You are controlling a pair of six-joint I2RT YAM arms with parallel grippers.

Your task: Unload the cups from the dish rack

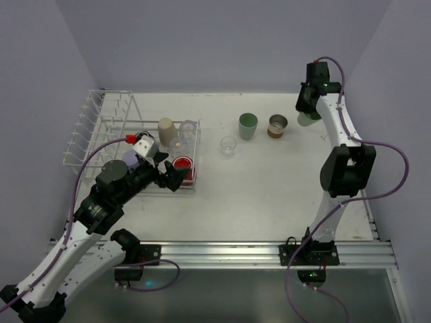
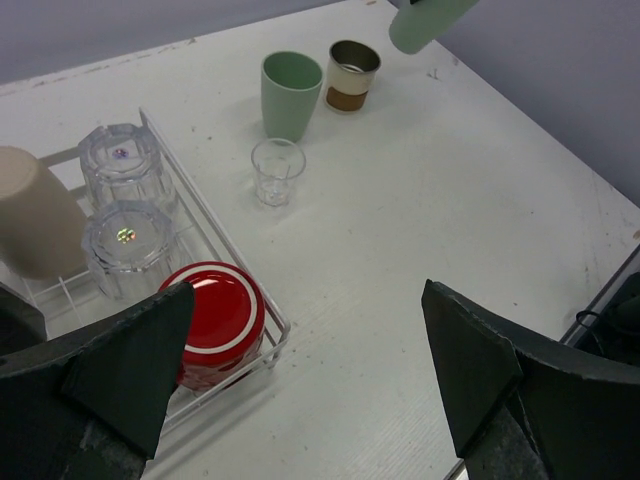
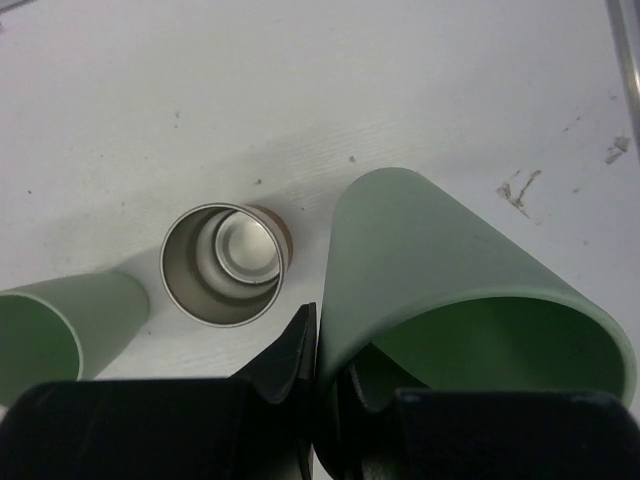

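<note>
The white wire dish rack (image 1: 101, 128) stands at the far left. Its low basket (image 2: 213, 218) holds an upside-down red cup (image 2: 210, 315), two clear cups (image 2: 130, 240) and a beige cup (image 2: 35, 225). My left gripper (image 2: 310, 370) hovers open high above the red cup (image 1: 182, 165), with nothing between its fingers. On the table stand a small clear glass (image 1: 229, 145), a green cup (image 1: 248, 126) and a steel cup with a brown band (image 1: 277, 126). My right gripper (image 3: 325, 350) is shut on the rim of a mint green cup (image 3: 440, 270), held tilted above the table right of the steel cup (image 3: 225, 265).
Tall plate prongs (image 1: 87, 121) rise on the rack's left part. The right arm (image 1: 347, 168) stands along the table's right side. A metal rail (image 1: 269, 252) runs along the near edge. Grey walls close in the table on three sides.
</note>
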